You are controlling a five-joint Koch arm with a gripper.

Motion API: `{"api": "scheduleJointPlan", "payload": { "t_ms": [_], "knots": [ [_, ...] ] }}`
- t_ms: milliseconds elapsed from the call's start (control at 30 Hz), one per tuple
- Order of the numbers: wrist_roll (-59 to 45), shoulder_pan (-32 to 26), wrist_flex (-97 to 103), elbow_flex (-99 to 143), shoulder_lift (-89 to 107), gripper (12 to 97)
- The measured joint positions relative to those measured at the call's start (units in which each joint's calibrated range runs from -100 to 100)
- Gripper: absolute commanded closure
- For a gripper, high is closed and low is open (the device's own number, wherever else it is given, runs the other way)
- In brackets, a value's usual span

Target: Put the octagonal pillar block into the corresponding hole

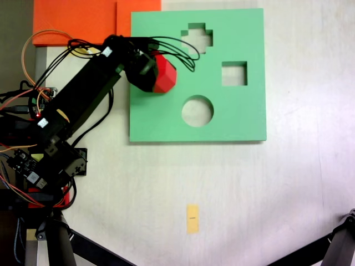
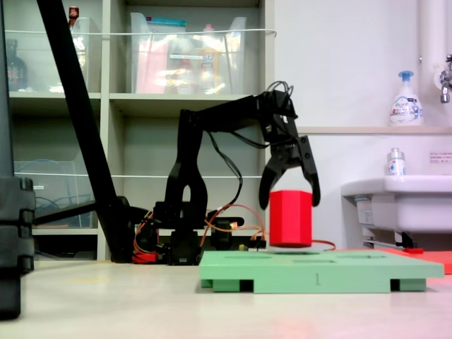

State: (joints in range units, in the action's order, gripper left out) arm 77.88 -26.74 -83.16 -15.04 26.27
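The gripper (image 2: 290, 200) straddles the upright red octagonal pillar block (image 2: 290, 217), jaws at its sides, just above the green foam board (image 1: 161, 119), presumably over its octagonal hole.

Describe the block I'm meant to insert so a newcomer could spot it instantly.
Start at the green foam board on the white table. Near the board's left edge in the top-down fixed view, the black gripper straddles the octagonal pillar block, which is held upright just above the board. It is the only bright red, faceted prism there.
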Motion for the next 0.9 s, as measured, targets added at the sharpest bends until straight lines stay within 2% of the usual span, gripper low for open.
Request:
{"api": "scheduleJointPlan", "payload": {
  "t_ms": [900],
  "knots": [
    [2.49, -1.37, 3.23, 0.0, -10.94, 68.5]
  ]
}}
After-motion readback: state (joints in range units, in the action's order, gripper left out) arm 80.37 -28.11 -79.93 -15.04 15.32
